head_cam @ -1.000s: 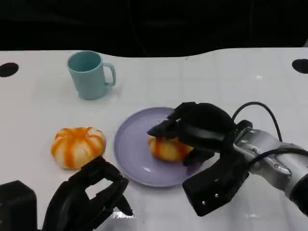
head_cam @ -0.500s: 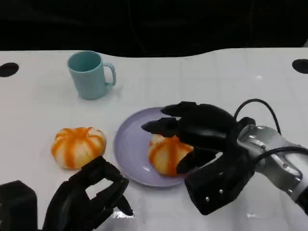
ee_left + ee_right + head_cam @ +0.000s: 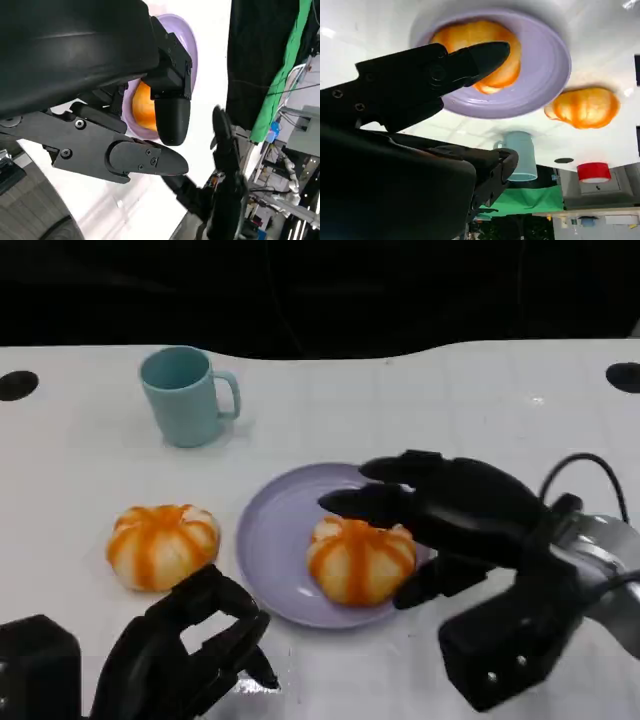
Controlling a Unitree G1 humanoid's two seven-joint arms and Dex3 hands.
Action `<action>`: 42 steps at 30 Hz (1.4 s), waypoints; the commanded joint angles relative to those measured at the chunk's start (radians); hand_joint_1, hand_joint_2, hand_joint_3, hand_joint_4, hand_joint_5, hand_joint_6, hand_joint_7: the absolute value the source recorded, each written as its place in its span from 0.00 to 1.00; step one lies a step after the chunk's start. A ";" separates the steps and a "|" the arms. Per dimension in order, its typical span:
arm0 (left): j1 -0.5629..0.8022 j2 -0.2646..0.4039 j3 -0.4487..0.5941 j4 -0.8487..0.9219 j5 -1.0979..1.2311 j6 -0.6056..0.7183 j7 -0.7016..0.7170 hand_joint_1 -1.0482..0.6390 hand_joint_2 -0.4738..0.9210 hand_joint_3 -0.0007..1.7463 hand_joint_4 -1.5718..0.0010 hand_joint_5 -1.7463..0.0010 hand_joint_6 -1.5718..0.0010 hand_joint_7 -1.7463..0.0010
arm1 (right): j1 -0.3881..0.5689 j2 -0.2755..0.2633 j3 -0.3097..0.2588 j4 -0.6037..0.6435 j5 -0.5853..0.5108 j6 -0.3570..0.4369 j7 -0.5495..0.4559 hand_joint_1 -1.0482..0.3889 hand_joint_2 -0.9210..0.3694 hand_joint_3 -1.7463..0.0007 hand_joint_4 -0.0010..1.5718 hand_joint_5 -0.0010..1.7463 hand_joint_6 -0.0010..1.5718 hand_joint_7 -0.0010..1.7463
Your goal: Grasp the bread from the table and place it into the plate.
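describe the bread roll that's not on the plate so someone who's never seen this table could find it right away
Start at the lilac plate near the middle of the white table. Beside it, on the robot's left, an orange-and-white striped bread roll lies straight on the tabletop, nearer the robot than the teal mug. Its twin lies on the plate by the right hand; this one has no plate under it.

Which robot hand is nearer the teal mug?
Right. The left robot hand sits at the table's near edge below the teal mug; the right robot hand hovers over the right side of the plate.
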 commanded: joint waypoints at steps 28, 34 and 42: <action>0.009 0.007 0.005 -0.021 -0.016 0.011 0.005 0.30 1.00 0.12 0.57 0.00 0.68 0.05 | 0.470 -0.140 -0.270 -0.201 0.552 -0.053 0.121 0.44 0.00 0.88 0.40 0.94 0.38 0.76; 0.013 0.013 0.008 -0.026 -0.015 0.010 0.004 0.29 1.00 0.12 0.57 0.00 0.68 0.05 | 0.564 -0.119 -0.297 -0.331 0.706 0.119 0.225 0.46 0.00 0.82 0.41 1.00 0.36 0.85; 0.013 0.024 0.014 -0.025 -0.020 0.008 -0.006 0.30 1.00 0.14 0.58 0.00 0.69 0.05 | 0.603 -0.060 -0.307 -0.341 0.726 0.172 0.235 0.45 0.00 0.81 0.43 1.00 0.30 0.96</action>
